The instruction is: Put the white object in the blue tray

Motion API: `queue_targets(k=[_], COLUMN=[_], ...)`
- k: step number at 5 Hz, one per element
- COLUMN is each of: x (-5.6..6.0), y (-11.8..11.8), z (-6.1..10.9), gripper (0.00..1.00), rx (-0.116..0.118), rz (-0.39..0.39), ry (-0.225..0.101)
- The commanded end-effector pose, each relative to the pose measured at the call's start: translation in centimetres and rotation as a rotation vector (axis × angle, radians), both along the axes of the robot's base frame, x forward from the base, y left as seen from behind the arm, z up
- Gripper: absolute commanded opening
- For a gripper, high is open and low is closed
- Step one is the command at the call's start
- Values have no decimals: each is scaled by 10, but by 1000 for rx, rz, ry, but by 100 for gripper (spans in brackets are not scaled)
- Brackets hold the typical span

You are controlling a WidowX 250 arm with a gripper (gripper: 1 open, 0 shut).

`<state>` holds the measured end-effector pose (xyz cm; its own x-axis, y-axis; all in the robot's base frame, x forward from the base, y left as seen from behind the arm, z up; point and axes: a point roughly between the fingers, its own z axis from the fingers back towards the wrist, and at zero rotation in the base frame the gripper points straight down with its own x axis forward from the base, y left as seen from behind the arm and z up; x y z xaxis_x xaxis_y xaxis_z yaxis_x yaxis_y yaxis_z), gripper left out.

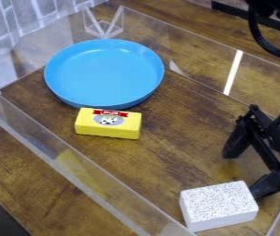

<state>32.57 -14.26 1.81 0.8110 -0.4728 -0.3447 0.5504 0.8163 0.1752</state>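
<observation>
The white object is a speckled white-grey block lying flat on the wooden table at the front right. My black gripper comes in from the right edge, just above and behind the block. Its two fingers are spread apart with nothing between them, so it is open. One fingertip stands close to the block's right end; I cannot tell whether it touches. The blue tray is a round shallow dish at the back left, empty, far from the gripper.
A yellow box with a pictured label lies in front of the tray. Clear plastic walls fence the wooden table on the left, front and back. A black cable hangs at the top right.
</observation>
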Motion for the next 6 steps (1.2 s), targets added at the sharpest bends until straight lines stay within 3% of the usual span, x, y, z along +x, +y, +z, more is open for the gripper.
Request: queue_targets(k=[1,2,3,5,6], x=[-4,-12,-11,-25,-22], y=[9,17,28,46,70], z=[2,3,6,9,11], gripper=[100,100,100,100,100], rx=[13,25,28,30,38], rz=[-74,-152,-149,-66,-111], ry=[16,39,57,81,82])
